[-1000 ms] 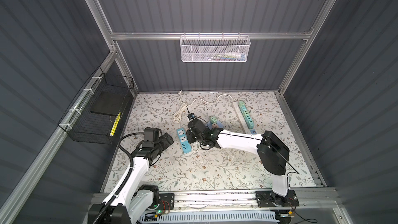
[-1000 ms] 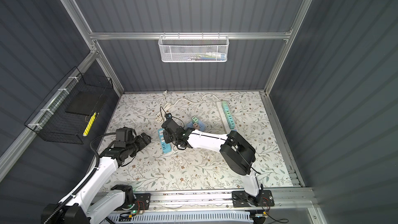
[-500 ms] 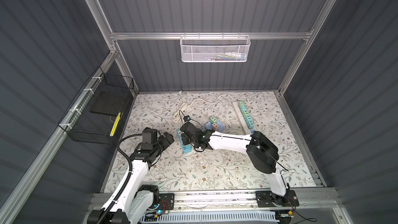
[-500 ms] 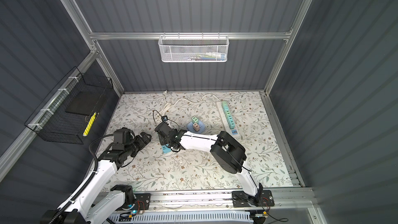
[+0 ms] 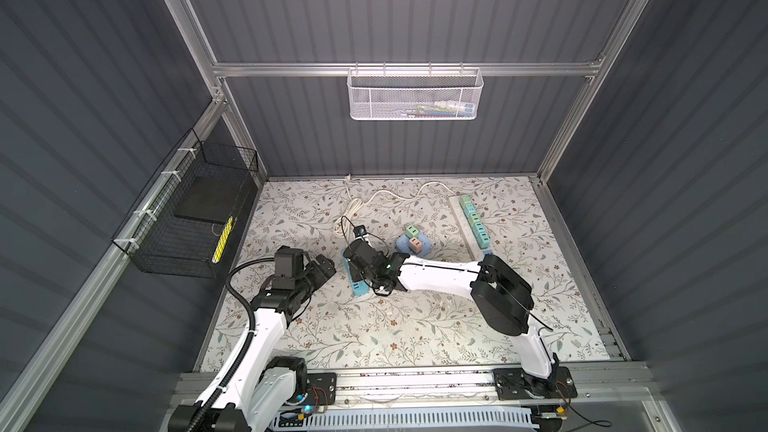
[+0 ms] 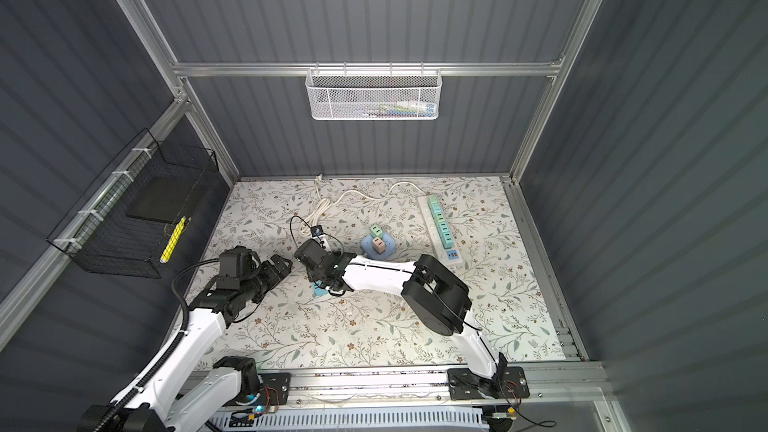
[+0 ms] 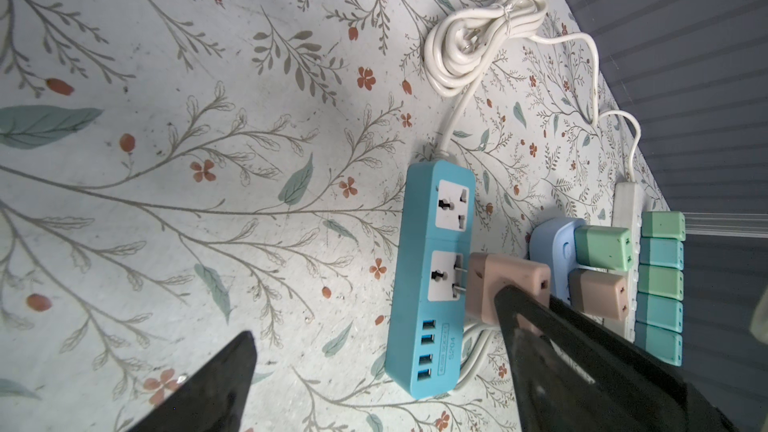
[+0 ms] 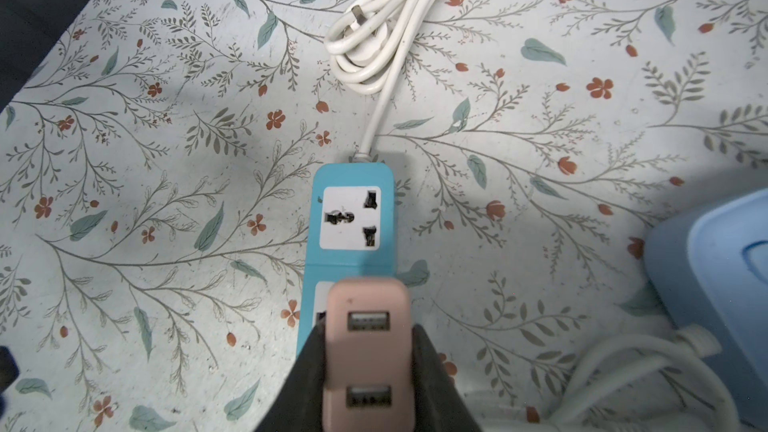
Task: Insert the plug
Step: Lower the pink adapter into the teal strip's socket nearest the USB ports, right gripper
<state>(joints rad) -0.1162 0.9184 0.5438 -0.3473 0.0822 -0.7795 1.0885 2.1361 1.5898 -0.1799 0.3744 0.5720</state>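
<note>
Right gripper point(image 8: 368, 340) clamps pink USB charger plug point(image 8: 368, 299). Prongs at slots of blue power strip point(image 7: 415, 338) socket nearer USB ports, body not flush. Left gripper point(image 5: 323, 268) spread wide, empty, just beside strip on floral surface point(image 8: 145, 160).

The pink, rounded-block plastic charger plug point(image 8: 368, 351) has a smooth matt shell, and its bare metal prongs point(image 7: 459, 268) shine. The turquoise oblong plastic power strip point(image 7: 432, 276) looks smooth with a soft sheen, and its socket faces are white plastic. The coiled white rubbery cord point(image 7: 478, 43) is glossy. The floral-printed table covering point(image 7: 187, 139) is matt and faintly scuffed. In both top views, at twelve o'clock, the white metal mesh basket point(image 5: 413, 95) looks painted. At nine o'clock the black wire basket point(image 5: 187, 218) is matt. The aluminium frame rail point(image 5: 291, 69) looks brushed.
</note>
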